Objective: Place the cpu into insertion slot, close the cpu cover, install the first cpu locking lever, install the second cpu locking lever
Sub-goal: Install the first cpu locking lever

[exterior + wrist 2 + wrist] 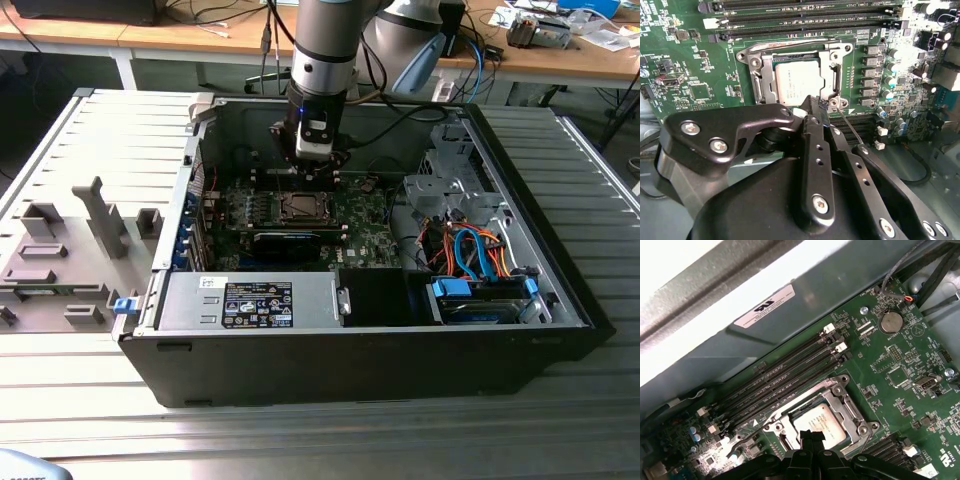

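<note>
The cpu (799,82) lies flat in the insertion slot (761,80), its dull grey top showing through the window of the cpu cover (832,62), which is folded down over it; in the first wrist view the same chip (821,424) sits framed by that silvery plate (850,410). With the chip seated and the frame down, the work looks to have reached the locking levers. A thin wire lever (850,125) runs out from the socket corner, passing just beside the black fingers, and a second thin rod (790,42) lies along the socket edge next to the long memory slots (805,22). The tool (812,107) hangs right over the near corner of the socket, its fingers drawn together to a narrow tip with nothing between them, a shape that suits pushing a slim lever better than gripping it. I cannot tell whether the tip actually touches the lever. In the exterior view the arm (322,60) reaches straight down into the open computer case (330,370), which lies on its side on a ribbed metal surface (300,440), so the green board (360,235) faces up
</note>
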`<state>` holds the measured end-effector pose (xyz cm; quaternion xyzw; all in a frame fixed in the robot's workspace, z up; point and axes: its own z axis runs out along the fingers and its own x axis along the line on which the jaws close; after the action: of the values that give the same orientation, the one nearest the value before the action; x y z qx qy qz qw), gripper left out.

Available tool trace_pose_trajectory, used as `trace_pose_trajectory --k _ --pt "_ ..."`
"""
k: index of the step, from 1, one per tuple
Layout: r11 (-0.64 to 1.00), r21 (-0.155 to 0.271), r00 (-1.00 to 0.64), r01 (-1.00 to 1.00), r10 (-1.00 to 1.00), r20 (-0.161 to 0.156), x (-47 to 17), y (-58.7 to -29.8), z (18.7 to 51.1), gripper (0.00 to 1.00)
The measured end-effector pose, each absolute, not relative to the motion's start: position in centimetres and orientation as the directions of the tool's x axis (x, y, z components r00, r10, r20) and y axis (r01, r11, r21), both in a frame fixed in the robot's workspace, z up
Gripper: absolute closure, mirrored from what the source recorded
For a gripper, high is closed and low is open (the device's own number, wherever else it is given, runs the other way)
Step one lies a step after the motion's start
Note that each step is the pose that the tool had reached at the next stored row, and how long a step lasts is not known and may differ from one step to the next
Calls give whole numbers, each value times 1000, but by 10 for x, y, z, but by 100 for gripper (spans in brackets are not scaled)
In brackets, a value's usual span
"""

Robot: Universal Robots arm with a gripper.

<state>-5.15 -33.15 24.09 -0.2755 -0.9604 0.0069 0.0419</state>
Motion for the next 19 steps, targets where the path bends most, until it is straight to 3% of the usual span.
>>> trace_pose_trajectory --k 19 --pt "885 -36 -882 463 465 77 -52 -332 241 89"
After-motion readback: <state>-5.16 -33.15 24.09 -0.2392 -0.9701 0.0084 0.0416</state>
